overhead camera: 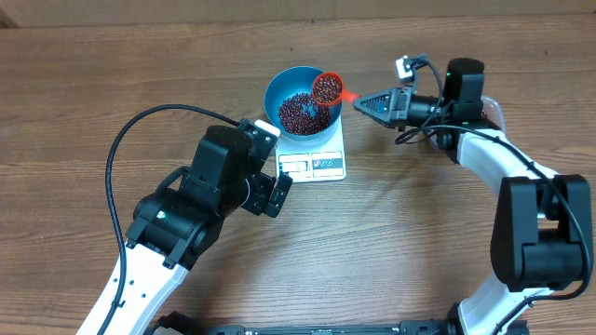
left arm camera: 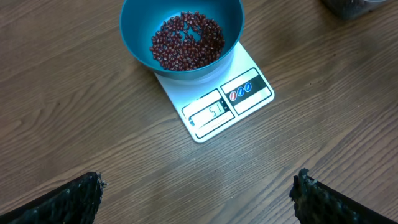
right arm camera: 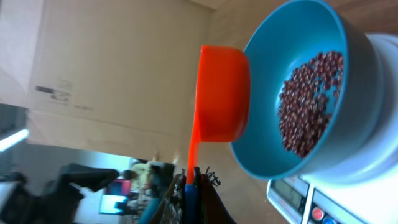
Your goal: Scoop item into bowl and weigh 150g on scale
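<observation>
Overhead view: two arms at a wooden table, with the scale between them near the middle
Scale: white, flat on the table, its front panel facing the left arm
Display: lit, with dark digits that are too small to read with confidence
Bowl: blue, upright, sitting on the back part of the scale and leaving the display and label panels uncovered
Beans: a loose red-brown heap in the bottom of the bowl, with bare blue wall showing all round above them
Orange scoop: its cup is at the bowl's far right rim, overlapping the edge; more beans show inside the cup; its handle runs to the right, away from the bowl
Right gripper: clenched on the end of the scoop's handle, holding the cup up at rim height; in the right wrist view the cup's outer wall lies just beside the bowl's rim
Left gripper: released, grasping nothing, its jaws spread wide; its dark fingers sit at the two lower corners of the left wrist view
Left gripper position: on the near side of the scale, apart from it, pointing at the display and the bowl, with bare table between the fingertips
</observation>
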